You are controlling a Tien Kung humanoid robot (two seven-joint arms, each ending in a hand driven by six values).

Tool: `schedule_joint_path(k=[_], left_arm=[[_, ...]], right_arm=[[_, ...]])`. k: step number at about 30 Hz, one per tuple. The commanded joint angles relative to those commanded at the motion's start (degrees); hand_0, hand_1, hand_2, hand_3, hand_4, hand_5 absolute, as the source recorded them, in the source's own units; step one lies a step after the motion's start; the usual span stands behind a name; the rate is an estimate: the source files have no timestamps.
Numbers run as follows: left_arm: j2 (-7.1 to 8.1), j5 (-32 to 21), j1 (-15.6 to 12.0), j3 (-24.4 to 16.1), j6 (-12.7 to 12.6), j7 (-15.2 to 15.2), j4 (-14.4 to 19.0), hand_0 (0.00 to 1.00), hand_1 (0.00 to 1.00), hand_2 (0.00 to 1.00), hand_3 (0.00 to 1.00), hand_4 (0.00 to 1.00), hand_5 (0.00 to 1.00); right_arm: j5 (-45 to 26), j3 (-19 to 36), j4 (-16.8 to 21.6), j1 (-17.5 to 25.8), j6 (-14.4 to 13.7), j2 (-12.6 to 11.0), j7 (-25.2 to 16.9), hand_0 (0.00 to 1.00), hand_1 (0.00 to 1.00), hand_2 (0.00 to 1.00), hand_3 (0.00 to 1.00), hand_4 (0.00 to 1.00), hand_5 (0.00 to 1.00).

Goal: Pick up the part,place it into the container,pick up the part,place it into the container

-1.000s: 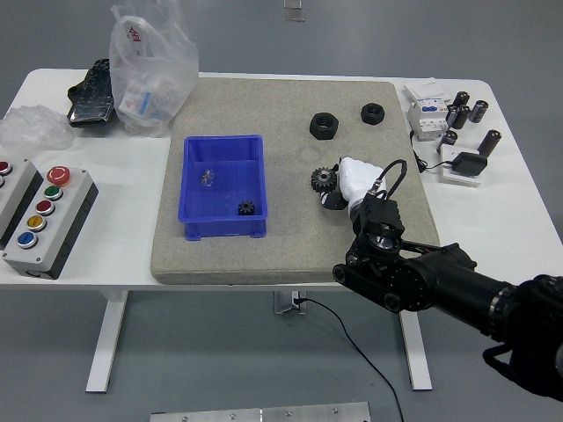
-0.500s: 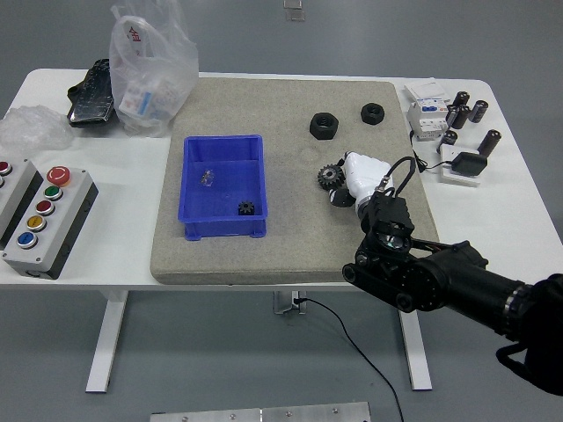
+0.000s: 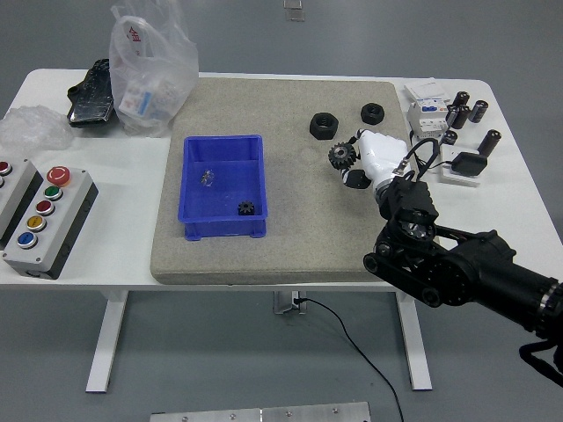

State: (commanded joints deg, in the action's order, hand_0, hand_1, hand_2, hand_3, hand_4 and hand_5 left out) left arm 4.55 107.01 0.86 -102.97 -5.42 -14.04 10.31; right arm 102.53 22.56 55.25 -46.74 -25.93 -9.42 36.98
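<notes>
My right hand (image 3: 350, 165), white with dark fingertips, reaches in from the lower right over the grey mat (image 3: 264, 255). Its fingers are curled around a black gear (image 3: 341, 157), held just above the mat and right of the blue container (image 3: 186, 189). Inside the container lie a small black gear (image 3: 246, 209) and a tiny clear part (image 3: 208, 178). Two black nuts (image 3: 323, 126) (image 3: 373, 112) rest on the mat beyond the hand. My left arm does not show.
A grey button box (image 3: 44, 215) sits at the left edge. A plastic bag (image 3: 149, 70) and a black object (image 3: 92, 92) stand at the back left. Electrical parts (image 3: 449, 114) and a black adapter (image 3: 466, 164) lie right of the mat.
My right hand has moved up and to the right across the mat, carrying the black gear with it, away from the container.
</notes>
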Motion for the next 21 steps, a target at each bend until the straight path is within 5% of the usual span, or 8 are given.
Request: schedule_joint_path(k=[8,10,11,21], left_arm=[[-0.15,0.0,-0.1,-0.1,0.0,0.0,0.0,0.74,0.647,0.614,0.743,0.753,0.612],[-0.15,0.1,-0.1,-0.2,0.0,-0.1,0.0,0.74,0.647,0.614,0.743,0.753,0.612],[-0.15,0.1,-0.1,-0.2,0.0,-0.1,0.0,0.74,0.647,0.614,0.742,0.753,0.608],[-0.1,-0.2,0.1,0.1,0.2,-0.1,0.0,0.74,0.646,0.614,0.742,0.754,0.612]], right_arm=[[-1.4,1.6,2.3,0.8,-4.4,1.3,0.0,0.223,0.452,0.469,0.484,0.656,0.208],[-0.4,2.1,3.3,0.9,-4.9,1.4,0.0,0.223,0.452,0.469,0.484,0.656,0.208],[0.4,2.4,3.9,0.9,-5.3,1.4,0.0,0.21,0.439,0.356,0.479,0.654,0.169],[7.0,0.8,9.8,-1.7,-6.3,3.8,0.0,0.208,0.431,0.329,0.469,0.618,0.136]])
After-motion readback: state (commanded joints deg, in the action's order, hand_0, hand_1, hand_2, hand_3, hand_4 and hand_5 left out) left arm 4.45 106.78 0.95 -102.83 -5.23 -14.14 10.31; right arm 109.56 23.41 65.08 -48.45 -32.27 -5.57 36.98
